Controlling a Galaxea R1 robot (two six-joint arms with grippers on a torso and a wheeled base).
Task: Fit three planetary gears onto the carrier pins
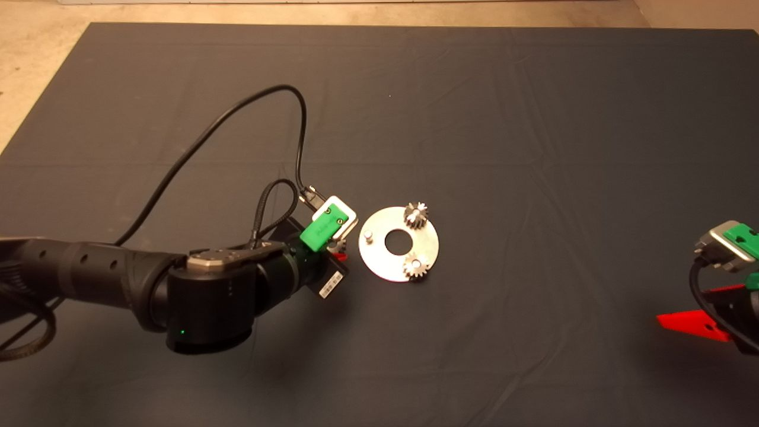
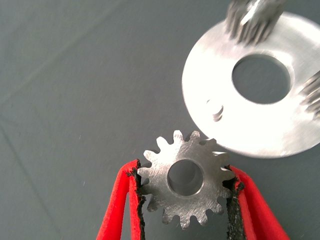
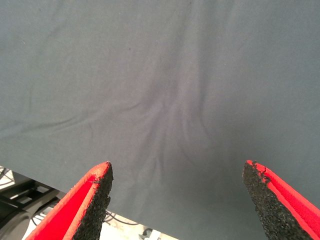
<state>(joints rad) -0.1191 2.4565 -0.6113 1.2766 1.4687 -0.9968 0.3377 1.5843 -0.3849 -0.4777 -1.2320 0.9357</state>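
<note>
L gripper [image 2: 185, 200] clamps 3rd gear [image 2: 185, 177] flat btwn pads, just left of disc [image 1: 379, 261] at frame centre, bore up to drop onto free pin [image 1: 368, 236]. Other 2 gears [image 1: 416, 214] already on pins. R gripper [image 3: 177, 200] parked lower right, jaws wide, empty.

This looks like a robotics lab or test bench. A dark mat [image 1: 533, 118] covers a work table, with bare pale concrete floor [image 1: 35, 35] showing beyond its edge. A black robot arm [image 1: 118, 279] with exposed cabling [image 1: 195, 142] reaches across it, and loose cables [image 3: 20, 200] lie on the floor past the mat's border.
</note>
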